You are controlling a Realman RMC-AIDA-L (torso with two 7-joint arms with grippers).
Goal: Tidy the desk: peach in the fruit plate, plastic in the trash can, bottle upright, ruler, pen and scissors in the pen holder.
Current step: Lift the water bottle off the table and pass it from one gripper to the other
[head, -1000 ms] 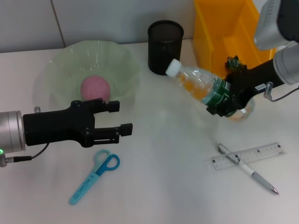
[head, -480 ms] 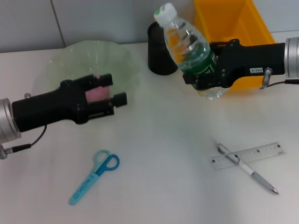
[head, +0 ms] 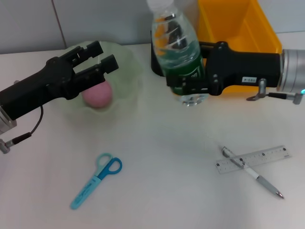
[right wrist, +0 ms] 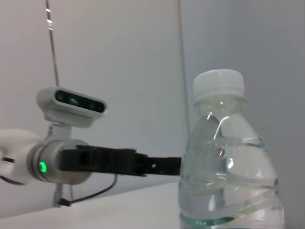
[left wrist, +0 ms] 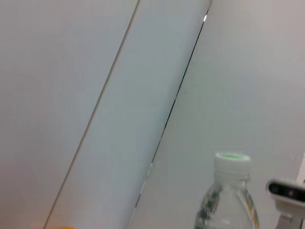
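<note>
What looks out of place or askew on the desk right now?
The blue scissors lie loose on the table, and the pen lies crossed over the ruler, all outside the black pen holder. The bottle is upright in the right claw. The peach sits in the fruit plate.

We see a clear, glossy plastic bottle [head: 178, 52] with ridged walls, a matt white cap [right wrist: 218, 83] and a shiny dark green label band [head: 187, 74]. The right gripper [head: 190, 86] clamped on it is matt black plastic, joined to a brushed silver metal wrist [head: 291, 70]. The left gripper [head: 100, 56], fingers parted, has the same matt black finish. The pale green translucent fruit plate [head: 126, 67] looks like frosted plastic, and the pink peach [head: 97, 94] in it is soft and matt. The black pen holder [head: 156, 59] looks matt. The yellow bin [head: 238, 24] is smooth plastic. On the smooth white matt table [head: 162, 181] lie blue plastic scissors [head: 96, 180], a clear plastic ruler [head: 254, 159] and a pen [head: 251, 172] that looks metallic.
</note>
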